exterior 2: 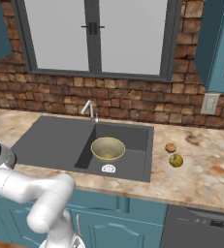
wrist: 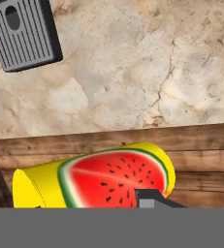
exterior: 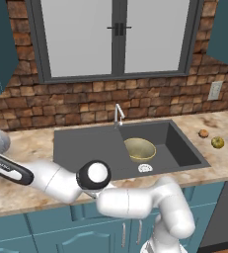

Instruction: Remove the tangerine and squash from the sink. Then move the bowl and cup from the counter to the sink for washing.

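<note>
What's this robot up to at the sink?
It's swapping things around for washing up. The tangerine and squash already sit on the counter right of the sink, and the bowl is in the basin. The arm reaches off to the left, and the hand view shows the gripper right up against the yellow cup with a watermelon picture; whether it grips is unclear.

The marbled desk point(exterior: 31, 143) is fitted with the dark grey sink point(exterior: 86, 148). 2 fruits, the tangerine point(exterior: 203, 133) and the squash point(exterior: 217, 143), are set just beside each other on it, right of the sink.
</note>
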Motion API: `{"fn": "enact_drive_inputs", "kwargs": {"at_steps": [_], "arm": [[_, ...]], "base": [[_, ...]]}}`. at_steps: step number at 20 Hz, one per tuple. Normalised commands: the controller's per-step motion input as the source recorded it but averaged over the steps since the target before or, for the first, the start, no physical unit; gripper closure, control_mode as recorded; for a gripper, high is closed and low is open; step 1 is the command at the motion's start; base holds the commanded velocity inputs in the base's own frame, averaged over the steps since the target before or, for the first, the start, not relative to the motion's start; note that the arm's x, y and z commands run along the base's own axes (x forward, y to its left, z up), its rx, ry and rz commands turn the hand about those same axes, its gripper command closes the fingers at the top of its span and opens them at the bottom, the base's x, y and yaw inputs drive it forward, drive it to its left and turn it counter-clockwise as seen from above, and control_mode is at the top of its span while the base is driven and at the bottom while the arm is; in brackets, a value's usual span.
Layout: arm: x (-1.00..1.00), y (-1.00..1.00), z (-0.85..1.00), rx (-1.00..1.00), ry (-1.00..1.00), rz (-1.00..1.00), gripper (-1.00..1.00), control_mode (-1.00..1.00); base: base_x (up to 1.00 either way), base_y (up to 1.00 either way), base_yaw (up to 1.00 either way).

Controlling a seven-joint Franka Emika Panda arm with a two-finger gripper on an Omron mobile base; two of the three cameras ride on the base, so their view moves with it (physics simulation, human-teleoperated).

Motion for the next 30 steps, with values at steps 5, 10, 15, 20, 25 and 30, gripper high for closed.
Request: {"fn": "enact_drive_inputs", "kwargs": {"at_steps": [5,10,15,20,25,30], "arm": [[-0.17,-0.3,0.42,-0.01,0.0,0.1,1.0,-1.0],[-0.17,-0.35,0.38,0.0,0.0,0.11,1.0,-1.0],[-0.18,-0.37,0.36,0.0,0.0,0.13,1.0,-1.0],[-0.18,-0.4,0.28,0.0,0.08,0.12,1.0,-1.0],[-0.2,-0.42,0.25,0.0,0.1,0.12,1.0,-1.0],[-0.21,-0.44,0.24,0.0,0.09,0.13,1.0,-1.0]], "base": [[0.0,0.0,0.0],[0.0,0.0,0.0],[0.0,0.0,0.0],[0.0,0.0,0.0],[0.0,0.0,0.0],[0.0,0.0,0.0]]}}
